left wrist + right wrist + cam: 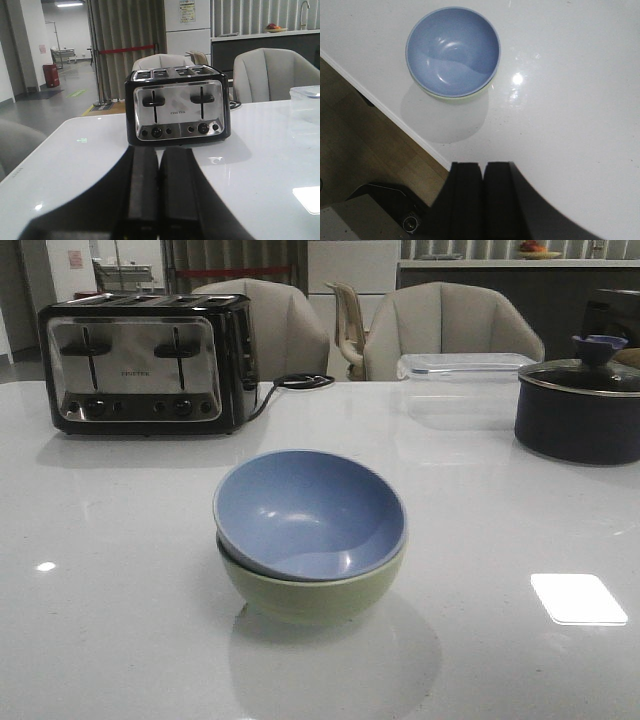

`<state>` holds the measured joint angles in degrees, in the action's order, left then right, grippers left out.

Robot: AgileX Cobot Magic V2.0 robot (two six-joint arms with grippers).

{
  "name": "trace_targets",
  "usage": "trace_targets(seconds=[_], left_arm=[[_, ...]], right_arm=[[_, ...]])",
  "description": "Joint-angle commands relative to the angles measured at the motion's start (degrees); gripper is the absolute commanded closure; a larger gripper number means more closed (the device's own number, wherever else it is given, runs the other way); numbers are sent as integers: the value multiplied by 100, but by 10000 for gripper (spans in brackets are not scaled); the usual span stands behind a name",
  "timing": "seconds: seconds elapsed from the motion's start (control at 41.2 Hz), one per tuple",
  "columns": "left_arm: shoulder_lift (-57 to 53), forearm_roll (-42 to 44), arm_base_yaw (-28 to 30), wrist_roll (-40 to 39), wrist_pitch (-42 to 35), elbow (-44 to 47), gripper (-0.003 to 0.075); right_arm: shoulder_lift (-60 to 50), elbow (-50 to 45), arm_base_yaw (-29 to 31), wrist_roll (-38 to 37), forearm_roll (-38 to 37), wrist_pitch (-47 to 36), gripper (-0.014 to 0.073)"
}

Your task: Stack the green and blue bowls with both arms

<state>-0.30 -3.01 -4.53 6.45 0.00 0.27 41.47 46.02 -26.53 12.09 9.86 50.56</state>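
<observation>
The dusty blue bowl (305,512) sits nested, slightly tilted, inside the pale green bowl (312,597) near the middle of the white table. In the right wrist view the blue bowl (452,50) hides most of the green bowl (454,98), of which only a rim sliver shows. My right gripper (482,165) is shut and empty, above the table's near edge and apart from the bowls. My left gripper (159,151) is shut and empty, facing the toaster; no bowl shows in its view. Neither gripper shows in the front view.
A black-and-steel toaster (145,362) stands at the back left, its cord trailing right. A dark lidded pot (580,405) and a clear plastic container (465,367) stand at the back right. Chairs stand behind the table. The table edge (385,112) and floor show in the right wrist view.
</observation>
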Motion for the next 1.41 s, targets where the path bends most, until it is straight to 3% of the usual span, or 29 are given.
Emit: trace_targets(seconds=[0.0, 0.146, 0.243, 0.558, 0.655, 0.776, 0.97, 1.382], left_arm=[[-92, -43, -32, -42, -544, 32, 622], [-92, -43, -32, -42, -544, 32, 622], [-92, -43, -32, -42, -544, 32, 622], [-92, -43, -32, -42, -544, 32, 622], [-92, -43, -32, -42, -544, 32, 622], [-92, -43, -32, -42, -544, 32, 622], [-92, -43, -32, -42, -544, 32, 622], [-92, -43, -32, -42, -544, 32, 622]], right_arm=[[-19, 150, 9, 2, 84, -334, 554], [-115, 65, 28, 2, 76, -374, 554], [-468, -266, 367, 35, -33, -730, 554], [-3003, -2642, 2216, 35, -168, -3273, 554], [-3692, -3336, 2508, 35, -168, -3830, 554], [-4277, -4039, 2623, 35, -162, -4347, 554], [-4313, -4757, 2642, 30, 28, -5303, 554], [-4313, -4734, 2642, -22, -4, -5455, 554]])
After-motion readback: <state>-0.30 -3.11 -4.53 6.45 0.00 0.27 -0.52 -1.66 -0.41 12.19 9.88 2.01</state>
